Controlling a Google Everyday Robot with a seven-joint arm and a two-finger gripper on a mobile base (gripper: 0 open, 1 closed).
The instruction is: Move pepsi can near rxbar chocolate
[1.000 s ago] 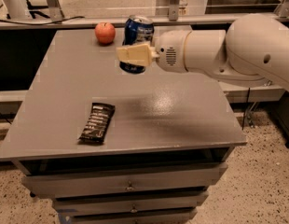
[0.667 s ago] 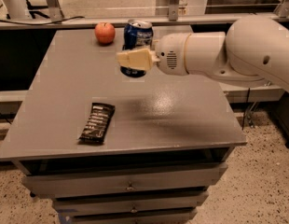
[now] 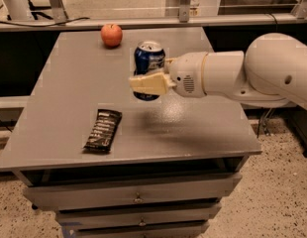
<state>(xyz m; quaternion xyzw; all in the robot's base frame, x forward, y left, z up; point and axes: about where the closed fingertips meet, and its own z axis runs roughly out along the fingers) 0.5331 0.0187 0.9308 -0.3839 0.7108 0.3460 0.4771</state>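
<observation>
Over mid-bench, gripper (image 3: 148,81) closed around can (image 3: 149,58), cream finger across its front. Since a second ago, gripper and can together shifted away from apple (image 3: 111,34) at far edge, toward bar (image 3: 103,129); can looks lifted clear of bench (image 3: 69,83). Carry under way; bar at front left, not yet near. Drawers (image 3: 138,198) below shut, contents hidden; no other container seen.

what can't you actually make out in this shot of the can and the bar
Camera view, the only one:
- pepsi can: its middle band is hidden behind the gripper, which reaches in from the right; whether its base touches the table cannot be told.
- rxbar chocolate: its lettering is too small to read.
- arm: cut off by the right edge.
</observation>
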